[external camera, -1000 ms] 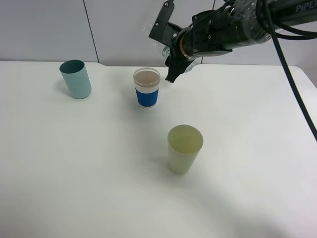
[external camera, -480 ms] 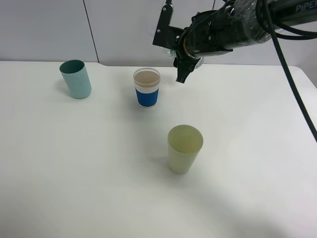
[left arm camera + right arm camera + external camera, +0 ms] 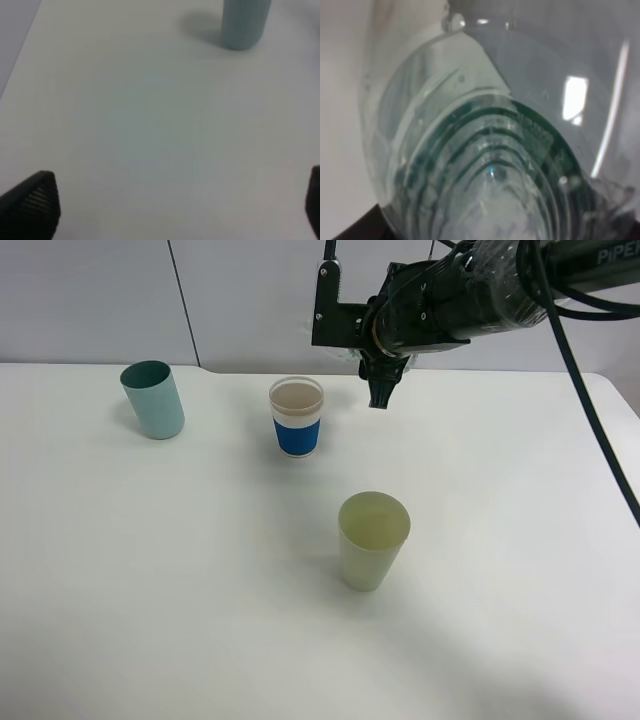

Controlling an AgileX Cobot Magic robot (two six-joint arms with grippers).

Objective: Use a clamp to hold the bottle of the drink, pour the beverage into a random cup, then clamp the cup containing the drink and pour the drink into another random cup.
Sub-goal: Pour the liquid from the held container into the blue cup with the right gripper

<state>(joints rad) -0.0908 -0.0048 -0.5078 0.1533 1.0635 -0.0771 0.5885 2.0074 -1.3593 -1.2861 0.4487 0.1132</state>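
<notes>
- The left gripper (image 3: 172,205) hangs over the table (image 3: 150,125), jaws spread wide, holding nothing.
- The pale yellow-green cup (image 3: 373,540) stands lower centre.
- The blue-sleeved white cup (image 3: 297,418) stands upper centre, and the teal cup (image 3: 153,400) upper left.
- The right gripper (image 3: 352,352), top centre, is clamped on the green-labelled bottle (image 3: 485,165).
</notes>
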